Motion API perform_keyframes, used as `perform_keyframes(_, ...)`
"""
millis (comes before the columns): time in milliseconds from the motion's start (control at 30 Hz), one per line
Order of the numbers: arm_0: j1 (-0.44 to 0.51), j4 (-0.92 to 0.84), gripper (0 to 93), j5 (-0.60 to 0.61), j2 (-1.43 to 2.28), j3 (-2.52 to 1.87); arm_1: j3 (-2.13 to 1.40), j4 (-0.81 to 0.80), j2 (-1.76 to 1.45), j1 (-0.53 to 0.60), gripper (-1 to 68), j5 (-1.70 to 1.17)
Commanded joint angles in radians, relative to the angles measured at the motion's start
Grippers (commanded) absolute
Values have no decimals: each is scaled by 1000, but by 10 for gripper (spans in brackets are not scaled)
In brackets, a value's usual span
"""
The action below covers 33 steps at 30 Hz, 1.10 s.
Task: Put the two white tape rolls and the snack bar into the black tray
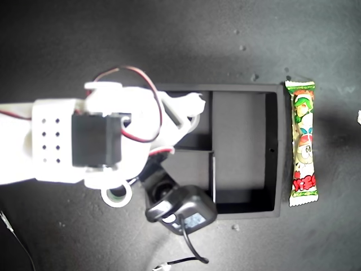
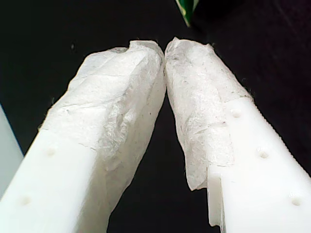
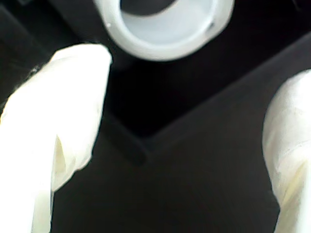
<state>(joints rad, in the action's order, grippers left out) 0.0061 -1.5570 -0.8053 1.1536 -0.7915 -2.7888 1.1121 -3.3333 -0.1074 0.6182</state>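
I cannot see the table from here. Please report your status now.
First gripper jaws shut, empty. Second gripper jaws open over the black tray, a white tape roll ahead. Smaller tape roll and snack bar outside tray. Arm hides part of tray.

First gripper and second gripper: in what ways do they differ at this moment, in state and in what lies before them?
1. My first gripper is shut, its tips touching; my second gripper is open, its fingers wide apart.
2. My first gripper faces dark ground with only a corner of the snack bar ahead; my second gripper looks into the black tray, a white tape roll ahead.

Both have white-wrapped fingers and hold nothing.
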Motion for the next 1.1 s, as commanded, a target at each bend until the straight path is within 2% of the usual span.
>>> perform_keyframes(0,-12,-75,201,-44,72,67,132,-26,137,15,-1,-109)
perform_keyframes(100,-26,-179,155,-94,117,114,330,-55,423,14,10,-172)
perform_keyframes(200,-14,-247,115,-130,187,110,511,-5,676,69,20,-210)
perform_keyframes(367,40,-258,166,-245,367,-83,595,32,966,176,70,-224)
perform_keyframes(467,101,-187,191,-313,469,-241,620,23,1118,213,128,-213)
perform_keyframes(567,175,-117,198,-380,538,-357,660,0,1243,229,150,-218)
perform_keyframes(767,319,78,198,-483,611,-591,765,-26,1445,218,159,-272)
perform_keyframes(1067,451,505,194,-603,723,-1034,928,-40,1704,241,166,-311)
